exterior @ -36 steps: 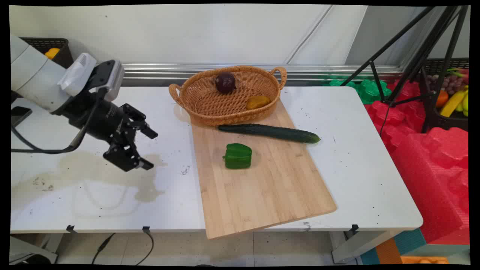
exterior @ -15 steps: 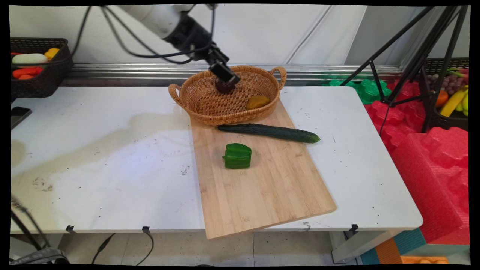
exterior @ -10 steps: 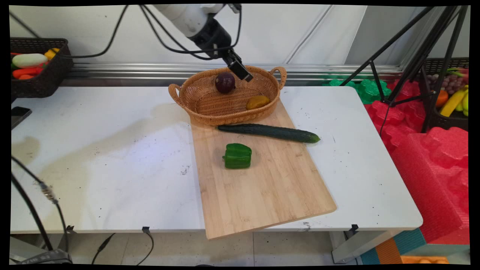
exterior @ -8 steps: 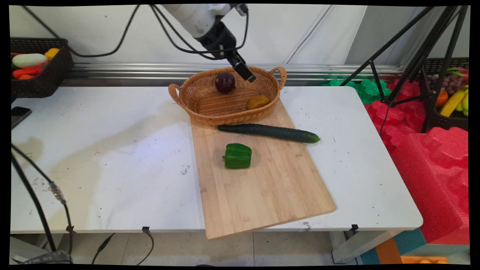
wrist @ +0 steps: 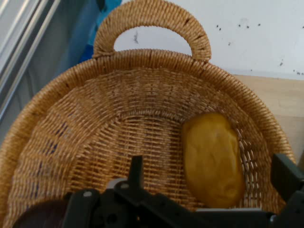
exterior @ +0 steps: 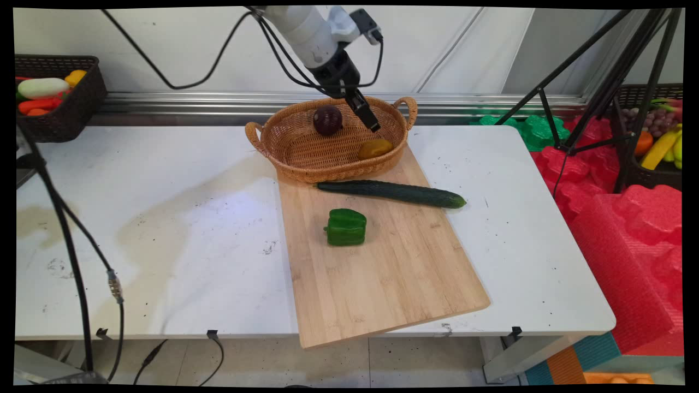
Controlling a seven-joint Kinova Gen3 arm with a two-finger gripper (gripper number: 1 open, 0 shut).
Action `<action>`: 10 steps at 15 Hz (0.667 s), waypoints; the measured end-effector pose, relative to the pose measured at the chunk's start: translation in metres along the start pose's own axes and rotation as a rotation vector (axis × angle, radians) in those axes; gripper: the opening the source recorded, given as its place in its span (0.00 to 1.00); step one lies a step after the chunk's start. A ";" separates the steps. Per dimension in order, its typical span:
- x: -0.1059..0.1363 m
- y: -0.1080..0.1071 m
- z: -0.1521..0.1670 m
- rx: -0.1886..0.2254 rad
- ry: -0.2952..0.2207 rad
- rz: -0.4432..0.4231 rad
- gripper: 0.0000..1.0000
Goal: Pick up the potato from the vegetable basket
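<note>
Gripper (exterior: 371,121) hangs over the oval woven wicker basket (exterior: 295,158), its black fingers (wrist: 285,175) spread apart and grasping nothing. Inside the basket, a yellow-brown potato (wrist: 211,159) lies just below the fingers, with a dark purple round onion (exterior: 327,120) beside them. Just in front of the basket, a long dark green cucumber (exterior: 393,193) and a green bell pepper (exterior: 346,227) rest on the light wooden cutting board (exterior: 377,278).

White table (exterior: 164,218) carries a cutting board (exterior: 382,273) (overhanging); phone (exterior: 24,176) too.

White table (exterior: 164,218), pale wall (exterior: 437,43)
</note>
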 end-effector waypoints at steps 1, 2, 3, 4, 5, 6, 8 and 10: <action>0.001 -0.002 0.007 -0.008 -0.009 0.001 1.00; 0.003 -0.003 0.015 -0.018 -0.020 0.003 1.00; 0.003 -0.004 0.020 -0.024 -0.027 0.004 1.00; 0.004 -0.005 0.025 -0.031 -0.034 0.006 1.00; 0.004 -0.006 0.031 -0.040 -0.044 0.009 1.00; 0.005 -0.007 0.037 -0.048 -0.052 0.011 1.00; 0.005 -0.010 0.047 -0.063 -0.065 0.015 1.00; 0.006 -0.012 0.054 -0.073 -0.073 0.017 1.00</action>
